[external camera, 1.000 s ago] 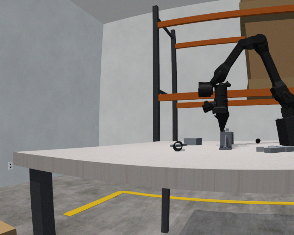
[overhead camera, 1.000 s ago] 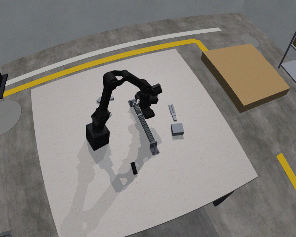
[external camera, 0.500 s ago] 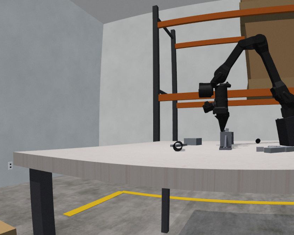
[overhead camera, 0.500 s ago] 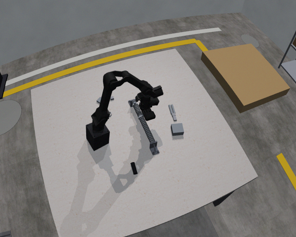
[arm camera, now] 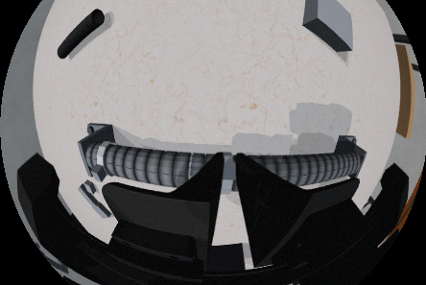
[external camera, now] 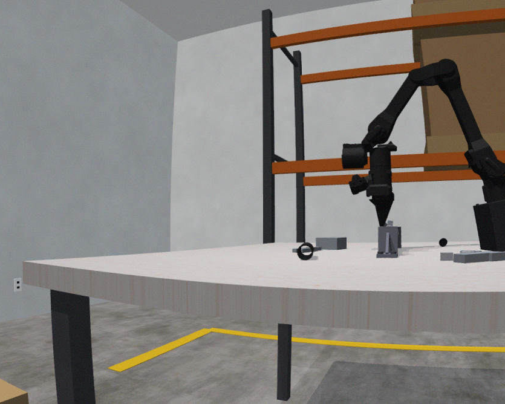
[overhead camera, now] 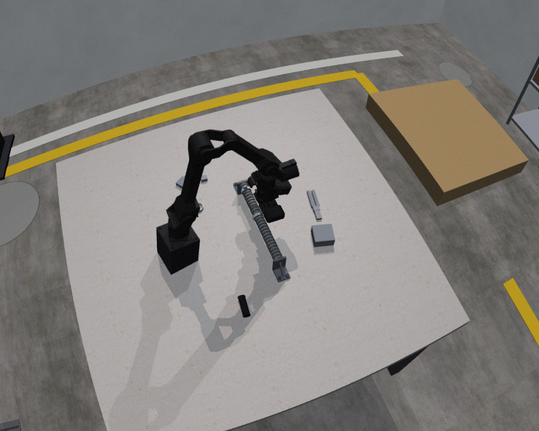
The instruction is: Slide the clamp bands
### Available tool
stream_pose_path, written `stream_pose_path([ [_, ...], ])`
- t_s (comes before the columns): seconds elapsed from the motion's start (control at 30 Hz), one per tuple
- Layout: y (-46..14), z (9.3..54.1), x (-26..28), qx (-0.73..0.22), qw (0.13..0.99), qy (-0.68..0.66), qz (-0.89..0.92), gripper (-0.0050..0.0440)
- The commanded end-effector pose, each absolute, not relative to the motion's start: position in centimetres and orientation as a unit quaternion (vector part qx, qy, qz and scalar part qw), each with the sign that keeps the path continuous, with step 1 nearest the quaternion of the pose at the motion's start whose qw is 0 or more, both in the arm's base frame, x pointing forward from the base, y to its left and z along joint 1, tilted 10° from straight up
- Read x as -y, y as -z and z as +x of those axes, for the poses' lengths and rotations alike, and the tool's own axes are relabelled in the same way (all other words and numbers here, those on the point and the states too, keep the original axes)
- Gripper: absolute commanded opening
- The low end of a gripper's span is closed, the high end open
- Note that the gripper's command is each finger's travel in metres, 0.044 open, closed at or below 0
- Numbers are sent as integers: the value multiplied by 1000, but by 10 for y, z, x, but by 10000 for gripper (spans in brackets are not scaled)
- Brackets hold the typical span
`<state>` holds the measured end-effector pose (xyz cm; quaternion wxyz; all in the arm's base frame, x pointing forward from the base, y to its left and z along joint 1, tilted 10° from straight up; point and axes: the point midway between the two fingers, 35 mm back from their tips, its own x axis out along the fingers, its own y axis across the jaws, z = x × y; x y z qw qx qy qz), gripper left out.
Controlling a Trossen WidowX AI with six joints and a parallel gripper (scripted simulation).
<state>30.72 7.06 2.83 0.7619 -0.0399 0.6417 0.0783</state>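
A ribbed grey hose (overhead camera: 265, 228) runs straight between two grey end brackets, a far one (overhead camera: 241, 187) and a near one (overhead camera: 281, 269). My gripper (overhead camera: 259, 212) points straight down near the hose's middle and is shut on it, at a lighter steel clamp band (overhead camera: 255, 214) there. In the wrist view the hose (arm camera: 153, 163) crosses from left to right and both fingertips pinch it; the part between them is hidden. In the side view the fingertips (external camera: 383, 224) meet just above the bracket (external camera: 388, 241). I cannot pick out the second band.
A grey block (overhead camera: 323, 234) and a flat grey bar (overhead camera: 315, 202) lie right of the hose. A short black tube (overhead camera: 244, 306) lies near the front. The arm base (overhead camera: 177, 248) stands left of the hose. A brown box (overhead camera: 445, 134) sits off the table.
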Motion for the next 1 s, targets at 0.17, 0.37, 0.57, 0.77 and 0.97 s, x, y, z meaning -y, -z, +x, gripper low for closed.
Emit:
stream_pose_path([
  [0.17,-29,308,-63,-641,762,-80,-40,0],
  [0.37,-28,309,-57,-641,762,-80,-40,0],
  [0.57,-28,310,-51,-641,762,-80,-40,0],
  [0.77,-28,311,-47,-641,762,-80,-40,0],
  [0.97,-28,312,-42,-641,762,-80,-40,0],
])
